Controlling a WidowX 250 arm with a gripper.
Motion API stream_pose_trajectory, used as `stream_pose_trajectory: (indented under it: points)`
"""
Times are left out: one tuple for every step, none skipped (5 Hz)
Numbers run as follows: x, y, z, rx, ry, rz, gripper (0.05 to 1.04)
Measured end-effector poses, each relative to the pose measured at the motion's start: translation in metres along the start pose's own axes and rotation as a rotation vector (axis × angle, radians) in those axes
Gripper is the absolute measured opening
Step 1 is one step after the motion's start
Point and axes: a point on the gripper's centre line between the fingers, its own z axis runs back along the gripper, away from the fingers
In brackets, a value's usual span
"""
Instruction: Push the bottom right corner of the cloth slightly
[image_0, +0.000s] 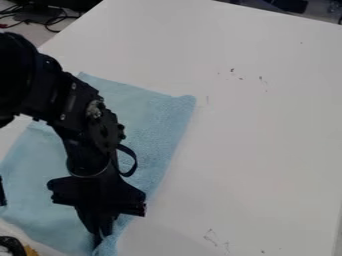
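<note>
Bottom right corner (107, 249) of blue cloth (155, 125) lies right by the fingers (99, 240); whether apart, together or clamped, cannot tell.

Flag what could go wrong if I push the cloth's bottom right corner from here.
The light blue cloth is already creased beside the gripper, so a push might bunch it rather than shift it.
That corner sits at the picture's bottom edge, partly behind the gripper, so overshoot could be hard to spot.
Pressing too low might scrape the white table beneath.
</note>
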Motion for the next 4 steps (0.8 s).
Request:
stream_pose_trajectory:
  points:
    - [0.004, 0.002, 0.009, 0.028, -0.009, -0.016, 0.066]
    - [0.022, 0.0, 0.038, 0.102, -0.051, -0.071, 0.059]
    - [0.028, -0.016, 0.05, 0.135, -0.083, -0.104, 0.059]
    - [0.029, -0.035, 0.049, 0.127, -0.09, -0.13, 0.059]
